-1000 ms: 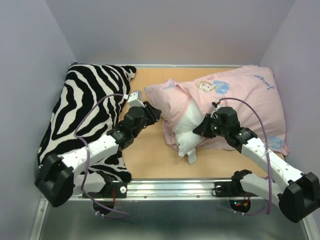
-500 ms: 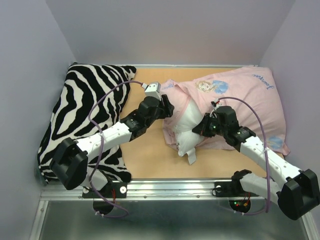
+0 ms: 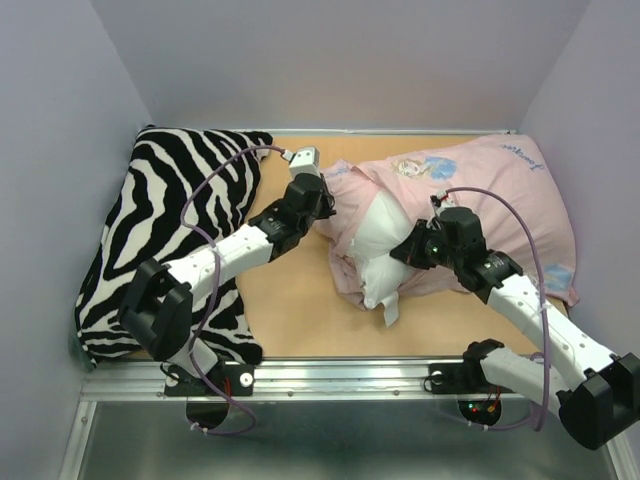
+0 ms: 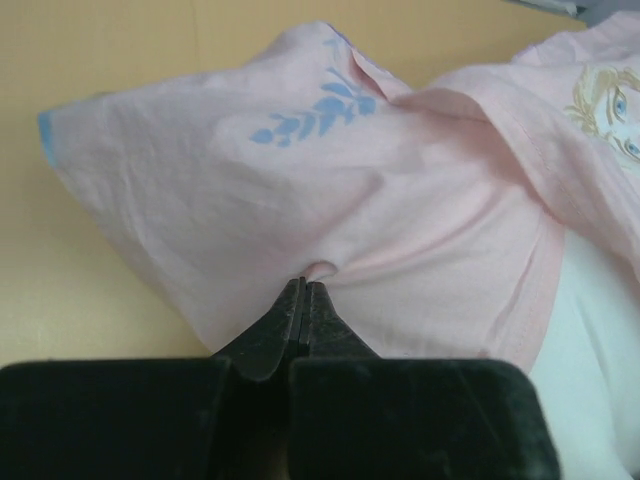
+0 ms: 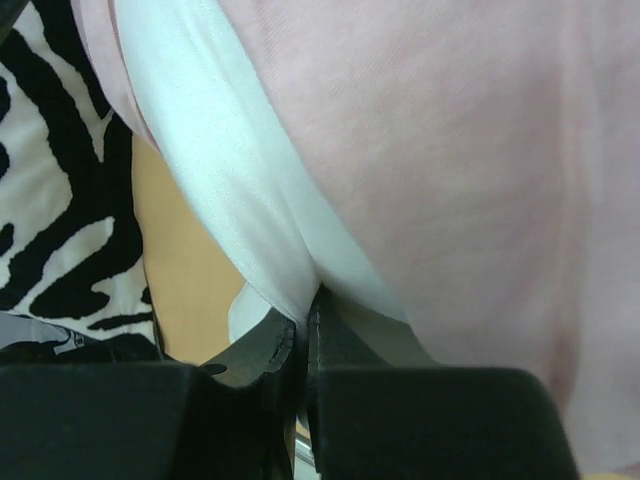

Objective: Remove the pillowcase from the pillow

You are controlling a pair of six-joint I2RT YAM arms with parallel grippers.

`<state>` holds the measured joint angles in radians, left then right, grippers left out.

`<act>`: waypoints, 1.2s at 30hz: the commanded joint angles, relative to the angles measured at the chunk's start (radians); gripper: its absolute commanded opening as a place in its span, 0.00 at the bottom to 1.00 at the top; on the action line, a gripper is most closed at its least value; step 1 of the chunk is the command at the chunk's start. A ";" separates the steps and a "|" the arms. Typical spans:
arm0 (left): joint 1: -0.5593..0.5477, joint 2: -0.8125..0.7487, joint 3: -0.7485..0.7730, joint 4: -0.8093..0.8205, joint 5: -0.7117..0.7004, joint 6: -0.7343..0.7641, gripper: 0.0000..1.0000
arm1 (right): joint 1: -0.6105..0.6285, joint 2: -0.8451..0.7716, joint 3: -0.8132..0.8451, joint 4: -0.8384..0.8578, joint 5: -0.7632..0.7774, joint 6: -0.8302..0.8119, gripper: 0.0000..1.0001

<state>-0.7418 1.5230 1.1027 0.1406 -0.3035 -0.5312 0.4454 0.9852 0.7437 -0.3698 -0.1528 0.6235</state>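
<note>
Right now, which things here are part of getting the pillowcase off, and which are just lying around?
In the job:
pillowcase, pinched by the left gripper
pillow, its white fabric pinched by the right gripper

Lying about:
zebra-striped pillow, on the left

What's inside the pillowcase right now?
The white pillow: its near end bulges out of the pillowcase opening. The rest is covered by pink fabric, so how far in it reaches cannot be seen.
</note>
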 commanded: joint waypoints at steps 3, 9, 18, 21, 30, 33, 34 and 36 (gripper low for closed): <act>0.198 0.009 0.048 -0.006 -0.071 -0.012 0.00 | -0.011 -0.080 0.089 -0.110 0.119 -0.010 0.00; 0.367 0.109 0.017 0.036 -0.023 -0.079 0.00 | -0.011 -0.135 0.112 -0.176 0.177 -0.007 0.01; 0.319 0.053 -0.098 0.208 0.141 -0.067 0.05 | -0.011 -0.135 0.148 -0.222 0.214 -0.016 0.01; 0.250 -0.068 -0.151 0.165 0.094 -0.049 0.32 | -0.011 -0.106 0.157 -0.218 0.197 -0.022 0.01; 0.079 -0.228 -0.219 0.100 0.012 -0.015 0.51 | -0.011 -0.080 0.187 -0.199 0.185 -0.039 0.01; 0.059 -0.205 -0.219 0.108 0.061 -0.021 0.59 | -0.011 -0.072 0.200 -0.195 0.182 -0.041 0.01; 0.052 -0.201 -0.216 0.120 0.076 -0.012 0.59 | -0.011 -0.072 0.201 -0.195 0.180 -0.041 0.01; 0.012 -0.190 -0.208 0.123 0.093 0.005 0.66 | -0.011 -0.069 0.203 -0.193 0.179 -0.042 0.01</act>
<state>-0.6872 1.3209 0.8978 0.2520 -0.2432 -0.5655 0.4454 0.9207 0.8642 -0.6025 -0.0002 0.5911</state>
